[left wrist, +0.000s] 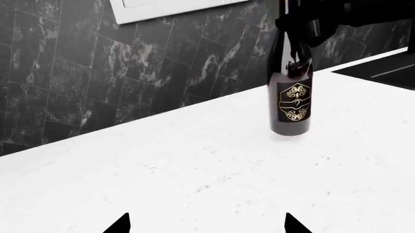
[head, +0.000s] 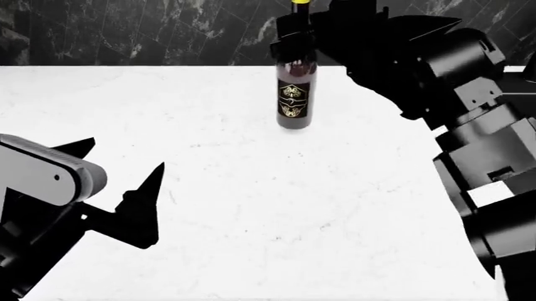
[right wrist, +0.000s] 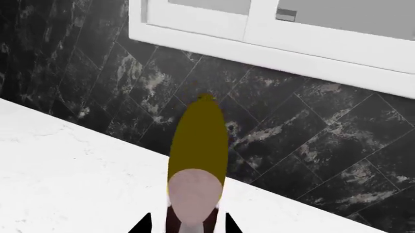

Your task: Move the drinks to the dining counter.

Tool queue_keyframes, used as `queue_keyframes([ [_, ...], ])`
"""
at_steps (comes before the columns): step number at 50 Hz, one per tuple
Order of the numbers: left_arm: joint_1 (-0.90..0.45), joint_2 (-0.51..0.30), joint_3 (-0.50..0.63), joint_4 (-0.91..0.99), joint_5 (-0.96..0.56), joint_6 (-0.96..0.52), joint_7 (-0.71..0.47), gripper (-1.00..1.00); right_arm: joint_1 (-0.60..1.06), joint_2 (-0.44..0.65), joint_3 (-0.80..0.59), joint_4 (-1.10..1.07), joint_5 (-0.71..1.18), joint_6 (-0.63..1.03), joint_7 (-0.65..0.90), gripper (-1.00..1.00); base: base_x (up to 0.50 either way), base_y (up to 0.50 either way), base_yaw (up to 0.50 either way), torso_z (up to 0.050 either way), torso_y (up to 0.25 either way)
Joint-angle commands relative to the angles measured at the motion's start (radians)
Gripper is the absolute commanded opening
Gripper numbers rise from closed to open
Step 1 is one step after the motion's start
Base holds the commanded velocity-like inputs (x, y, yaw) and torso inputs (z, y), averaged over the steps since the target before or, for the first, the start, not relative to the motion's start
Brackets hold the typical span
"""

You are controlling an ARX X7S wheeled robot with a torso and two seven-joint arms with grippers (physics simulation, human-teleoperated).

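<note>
a: where's the wine bottle (head: 295, 88) relative to the right gripper (head: 293, 34)?

b: right inside it. the gripper sits at the bottle's neck, just under the yellow foil top (right wrist: 198, 141), with a fingertip showing on each side of the neck in the right wrist view. i read it as clamped on the neck, though the contact itself is dark and hard to make out.

a: and the bottle's axis?

b: upright, base down on the white counter (head: 251, 207), close to the dark tiled wall (head: 125, 31). the long axis runs straight down from the gripper, so any lift would go along it.

a: the left gripper (head: 117, 182)?

b: spread wide and empty, hovering over bare counter. the bottle stands ahead of it and off towards the right arm, well apart. the right arm is plainly the nearer one.

a: so the next move?

b: my guess: raise the bottle straight up, keep it vertical, then carry it off towards the dining counter, which isn't in view here.
</note>
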Motion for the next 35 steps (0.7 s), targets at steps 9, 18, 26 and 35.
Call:
queue_keyframes([
  [9, -0.029, -0.014, 0.009, 0.017, -0.043, 0.013, -0.035, 1.00, -0.044, 0.142, 0.102, -0.556, 0.002, 0.152, 0.214, -1.00, -0.28, 0.00, 0.00, 0.001, 0.003],
  [18, -0.032, -0.017, 0.010, 0.019, -0.048, 0.017, -0.036, 1.00, -0.056, 0.149, 0.116, -0.583, 0.027, 0.155, 0.217, -1.00, -0.50, 0.00, 0.00, 0.000, 0.001],
  [26, -0.013, -0.028, -0.012, 0.024, -0.052, 0.025, -0.033, 1.00, -0.054, 0.148, 0.117, -0.597, 0.026, 0.153, 0.230, -1.00, -0.50, 0.13, 0.00, 0.001, 0.000],
  [35, -0.006, -0.035, -0.023, 0.025, -0.055, 0.030, -0.030, 1.00, -0.043, 0.136, 0.113, -0.582, 0.026, 0.159, 0.230, -1.00, -0.50, 0.31, 0.00, 0.001, 0.001],
])
